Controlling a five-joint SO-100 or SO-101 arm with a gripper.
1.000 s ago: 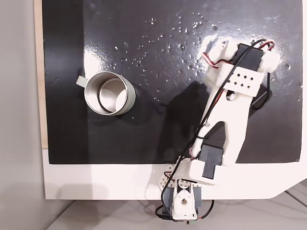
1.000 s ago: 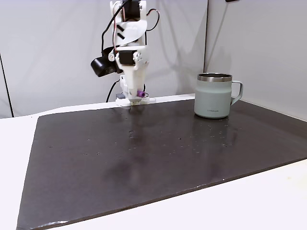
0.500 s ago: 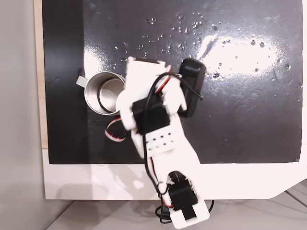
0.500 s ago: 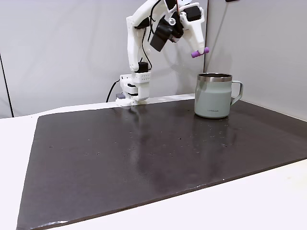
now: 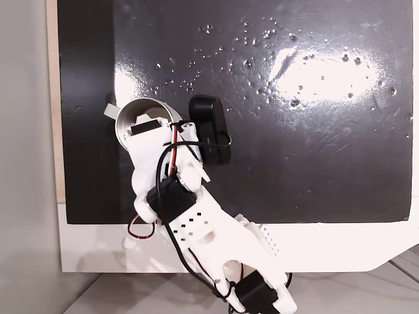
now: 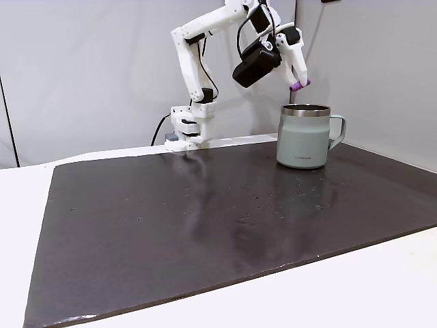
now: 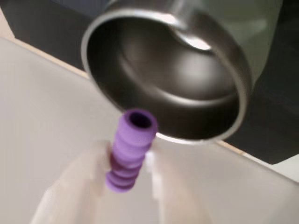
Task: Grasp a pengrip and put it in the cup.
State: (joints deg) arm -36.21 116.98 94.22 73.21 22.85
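In a fixed view from the side, my gripper point(image 6: 298, 83) is shut on the small light-purple ribbed pengrip point(image 6: 300, 85). It hangs just above the rim of the cup point(image 6: 303, 140), toward its left side. The cup is a metal mug with a shiny rim, a pale grey-green wall and a handle on the right. In the wrist view the pengrip point(image 7: 130, 148) sticks out from between my blurred fingers point(image 7: 77, 186), pointing at the cup's open mouth point(image 7: 219, 51). From above, my arm point(image 5: 177, 196) covers much of the cup point(image 5: 129, 108).
The cup stands on a glossy black mat point(image 6: 205, 225) that lies on a white table point(image 6: 382, 287). My arm's base point(image 6: 191, 133) is fixed at the mat's far edge, with grey walls close behind it and the cup.
My arm has swung from reaching out over the mat, lifted the pengrip high and carried it across to the cup. It now hangs lower, just over the rim.
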